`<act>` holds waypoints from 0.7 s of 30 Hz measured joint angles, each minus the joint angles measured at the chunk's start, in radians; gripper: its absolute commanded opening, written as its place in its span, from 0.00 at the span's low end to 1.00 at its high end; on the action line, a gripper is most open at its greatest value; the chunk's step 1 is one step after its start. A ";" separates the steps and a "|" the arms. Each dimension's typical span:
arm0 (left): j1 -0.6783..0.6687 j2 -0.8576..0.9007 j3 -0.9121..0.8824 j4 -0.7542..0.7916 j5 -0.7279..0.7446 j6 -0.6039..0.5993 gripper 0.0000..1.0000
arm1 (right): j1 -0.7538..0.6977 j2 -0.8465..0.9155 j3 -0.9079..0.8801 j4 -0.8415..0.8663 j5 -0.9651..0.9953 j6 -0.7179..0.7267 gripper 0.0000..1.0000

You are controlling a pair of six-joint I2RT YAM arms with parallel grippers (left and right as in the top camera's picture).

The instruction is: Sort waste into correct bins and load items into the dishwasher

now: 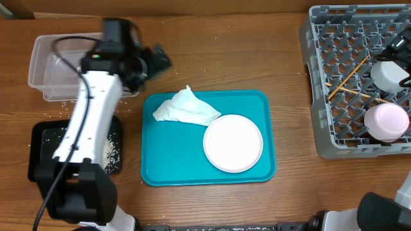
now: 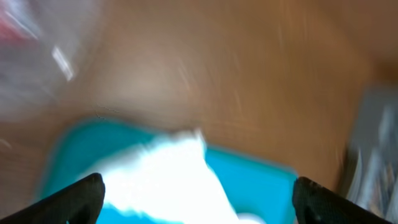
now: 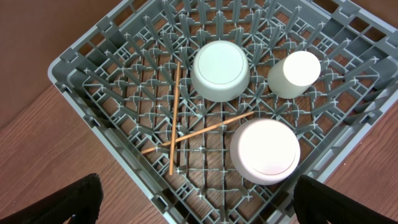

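A brown wood-grain surface (image 1: 218, 58) fills the overhead view, grain running left to right, evenly lit with soft shadows. A paler tan patch (image 1: 18, 6) cuts into its far left corner, too cropped to identify. The same wood shows in both wrist views, blurred in the left one

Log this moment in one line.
left fingers open | right fingers open over rack | napkin, plate on teal tray | chopsticks, bowls in rack

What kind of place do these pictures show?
Probably a dish-clearing station on a wooden table: a grey dish rack holding bowls and chopsticks, and a teal tray with a plate and napkin.
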 measured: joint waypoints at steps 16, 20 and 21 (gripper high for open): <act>-0.311 0.283 -0.045 -0.033 -0.215 -0.303 0.83 | 0.000 0.000 0.000 0.000 0.000 0.000 1.00; -0.311 0.322 -0.045 -0.032 -0.262 -0.377 0.81 | 0.000 0.000 0.000 0.000 0.000 0.000 1.00; -0.311 0.329 -0.045 -0.032 -0.269 -0.394 0.80 | 0.000 0.000 0.000 0.000 0.000 0.000 1.00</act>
